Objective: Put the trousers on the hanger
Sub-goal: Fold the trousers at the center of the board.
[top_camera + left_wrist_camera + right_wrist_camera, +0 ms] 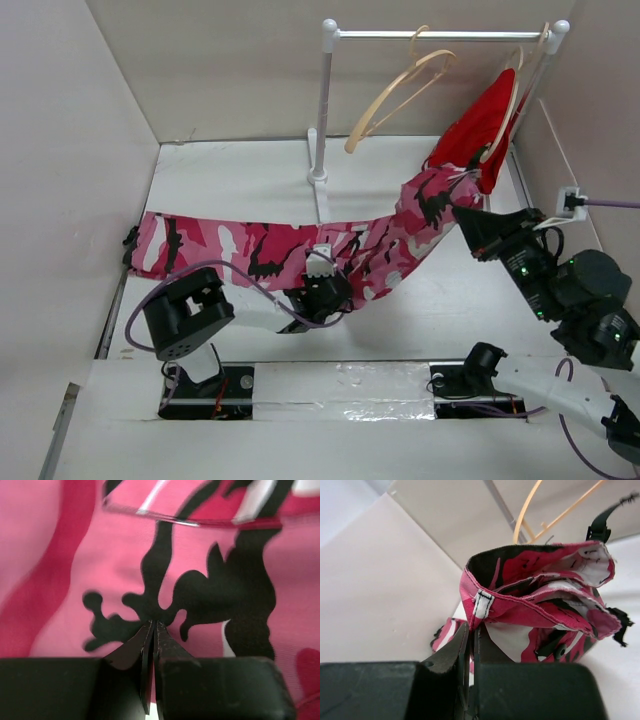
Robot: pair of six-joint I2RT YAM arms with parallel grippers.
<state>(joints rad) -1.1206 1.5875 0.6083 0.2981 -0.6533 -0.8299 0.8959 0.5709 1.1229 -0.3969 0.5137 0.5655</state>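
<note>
Nearest the bases, the left pincer (322, 285) is shut tight. In its wrist view the tips (154, 626) press into pink and black cloth and seem to nip a thin fold, though the fold itself is too small to make out. That cloth is the long pink, red, white and black camouflage trousers (260, 245). They lie stretched across the white surface (240, 170) with the leg ends at the far left, and their long axis runs left to right, rising off the surface toward the right. There the right pincer (462, 208) is closed on the waistband. Its own camera shows the fingers (470, 640) clamped just below a white belt loop, with the waist opening gaping above them. So the waist end is held in the air and the legs trail along the surface. Beyond and above, the pale, thin, curved wooden hanger (356, 133) hangs bare from the white rail (440, 35). It lies farther back than the right pincer and to that pincer's left. A plain red garment (480, 130) hangs close above the raised waistband. The right arm is much the nearer to the hanger. In my judgement the coming move turns on carrying the raised end back and leftward to it, clear of the red garment.
</note>
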